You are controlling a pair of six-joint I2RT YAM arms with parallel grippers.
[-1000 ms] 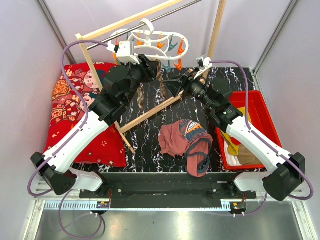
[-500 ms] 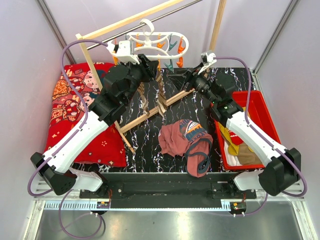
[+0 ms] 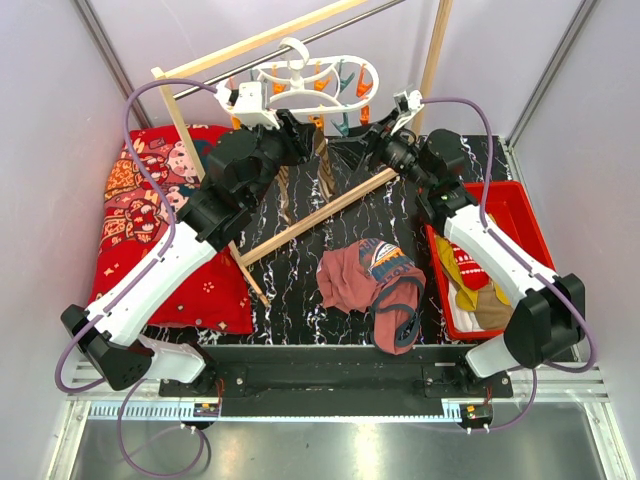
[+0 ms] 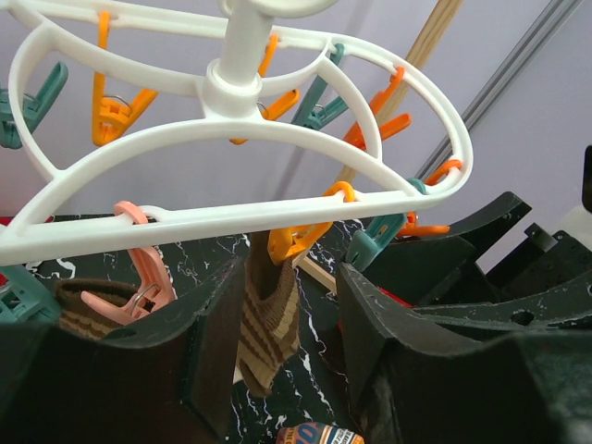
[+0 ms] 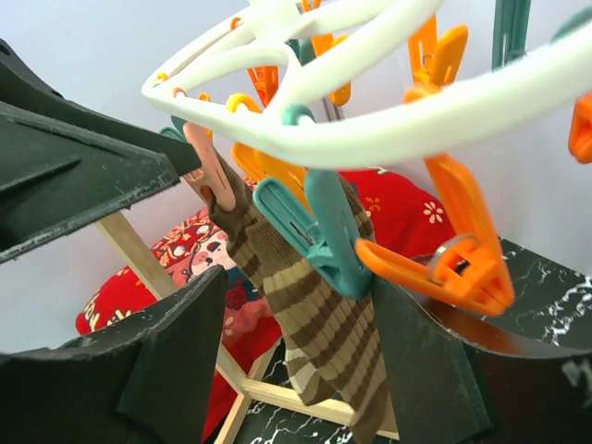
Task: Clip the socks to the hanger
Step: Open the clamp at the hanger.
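The white hanger with orange and teal pegs hangs from the rail at the back. Two brown-and-tan striped socks dangle from it. In the left wrist view one striped sock hangs from an orange peg between the fingers of my open left gripper, with gaps on both sides. In the right wrist view a striped sock hangs beside a teal peg, between the spread fingers of my open right gripper. More socks, yellow and red, lie in the red tray.
A rust-maroon garment lies in a heap on the black marbled table. A red cartoon-print cushion covers the left side. The wooden rack's base bar runs diagonally under the hanger, with its uprights behind.
My right gripper has risen and moved back toward the hanger's right end, with its jaws spreading wider. The hanger has swung slightly. The left arm has stayed put.
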